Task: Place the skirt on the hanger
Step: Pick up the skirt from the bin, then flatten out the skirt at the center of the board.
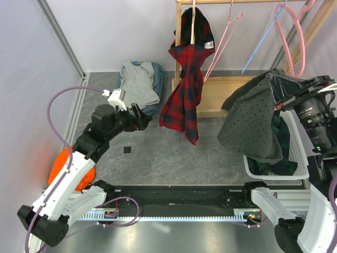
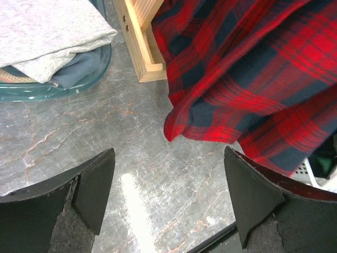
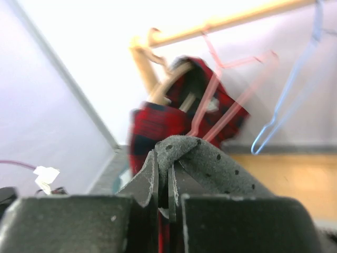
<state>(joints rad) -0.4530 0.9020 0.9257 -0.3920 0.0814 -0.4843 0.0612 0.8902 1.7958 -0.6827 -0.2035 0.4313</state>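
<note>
The right gripper (image 1: pixel 280 87) has its jaws pressed together on a fold of the grey dotted skirt (image 1: pixel 253 121), the pinched edge bulging just above the jaws in the right wrist view (image 3: pixel 210 161) while the rest of the cloth hangs below them, its lower hem draping into the white basket (image 1: pixel 297 150) under the gripper. Beyond the closed jaws a wooden rail (image 3: pixel 226 21) carries a pink hanger (image 3: pixel 226 100) and a blue hanger (image 3: pixel 295 95), both well apart from the skirt, and farther off to the jaws' left a red plaid garment (image 1: pixel 184 89) hangs on a wooden hanger (image 1: pixel 193 23). Across the table (image 1: pixel 158 153) the left gripper (image 1: pixel 139 118) has its jaws spread wide (image 2: pixel 168 176), with nothing between them and bare marbled tabletop showing in the gap. The plaid garment's lower edge (image 2: pixel 253 68) hangs just ahead of these open jaws and to their right, not touching either finger; the rack's wooden foot (image 2: pixel 139 47) stands straight ahead, and a pile of folded grey clothes (image 2: pixel 47 31) lies ahead to their left.
</note>
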